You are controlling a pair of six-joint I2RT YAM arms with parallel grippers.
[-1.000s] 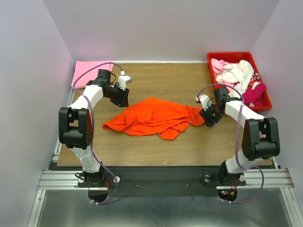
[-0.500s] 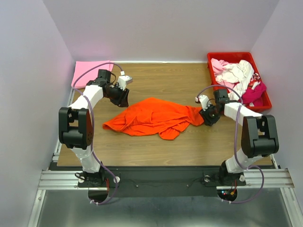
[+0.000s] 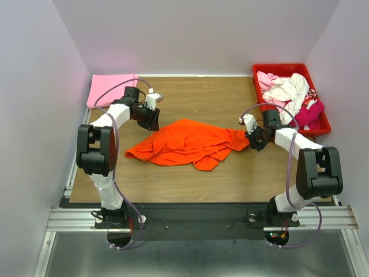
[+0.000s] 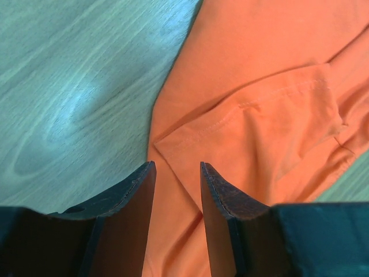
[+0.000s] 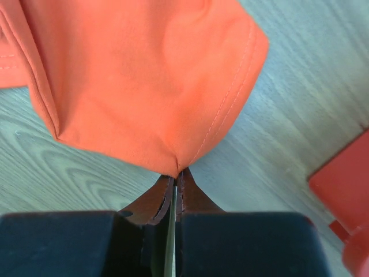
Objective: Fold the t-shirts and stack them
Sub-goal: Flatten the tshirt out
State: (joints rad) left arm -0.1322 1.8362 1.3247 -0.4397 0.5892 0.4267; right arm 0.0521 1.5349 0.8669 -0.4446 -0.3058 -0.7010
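A bright orange t-shirt (image 3: 184,143) lies crumpled across the middle of the table. My right gripper (image 3: 249,141) is shut on its right edge; the right wrist view shows the orange cloth (image 5: 144,86) pinched at the fingertips (image 5: 187,187). My left gripper (image 3: 151,121) is open at the shirt's upper left edge, its jaws on either side of a fold of orange cloth (image 4: 253,104) by a hemmed sleeve. A light pink t-shirt (image 3: 112,88) lies folded at the far left corner. White, pink and magenta shirts (image 3: 291,92) are piled in the crate.
A red plastic crate (image 3: 320,124) stands at the far right of the wooden table (image 3: 196,92); its corner shows in the right wrist view (image 5: 343,184). Pale walls close in the table on three sides.
My right gripper has shifted slightly to the right and away, and has closed on the shirt's edge. My left arm has swung a little to the right, the gripper staying at the shirt's upper left edge.
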